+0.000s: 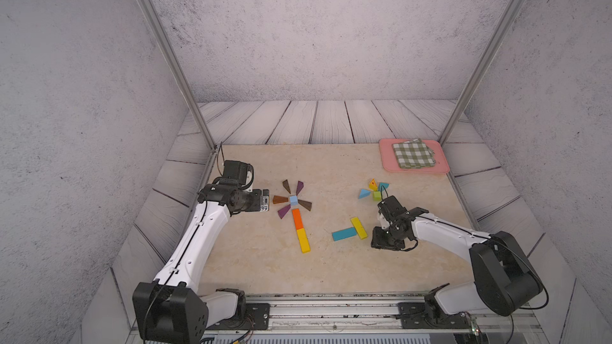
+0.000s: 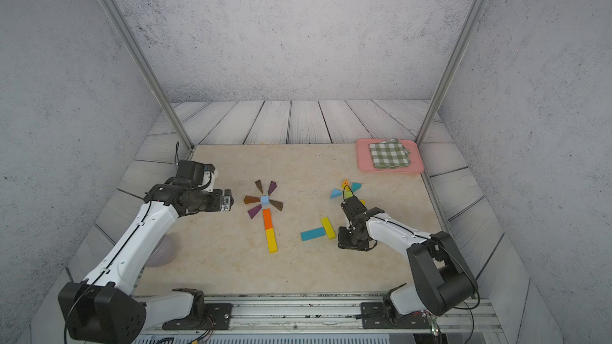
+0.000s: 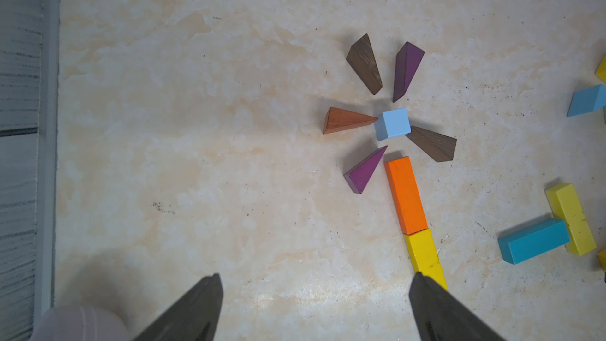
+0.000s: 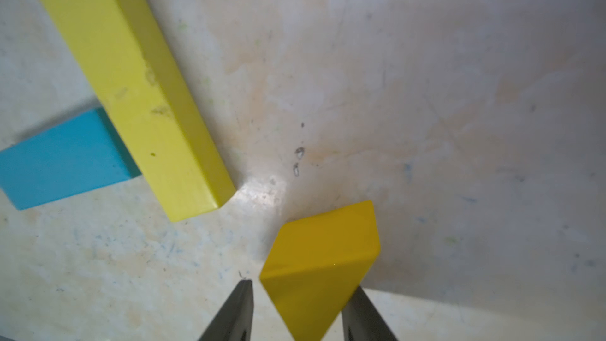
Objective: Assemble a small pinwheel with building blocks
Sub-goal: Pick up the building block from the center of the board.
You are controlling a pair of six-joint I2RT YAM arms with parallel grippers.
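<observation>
Five wedges [image 1: 280, 199] fanned around the light-blue cube [image 1: 293, 200], while the yellow triangle [image 4: 323, 267] I was after lay on the surface [image 4: 426, 93] well to that cube's right, past the loose yellow bar [image 4: 131, 86]. My right gripper [image 4: 301, 287] straddled it with jaws apart, one finger seemingly touching and the other just clear; my left gripper [image 3: 316, 277] hung wide open near the cube's other side. I judged I should centre before squeezing, lest the sloped faces twist it out.

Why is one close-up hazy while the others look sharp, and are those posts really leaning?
Right wrist view: very close, so the yellow bar looks soft, and a glare patch whitens the table. Left wrist view: crisp, soft shadows under the blocks. Both top views: wide lens probably splays the posts.
</observation>
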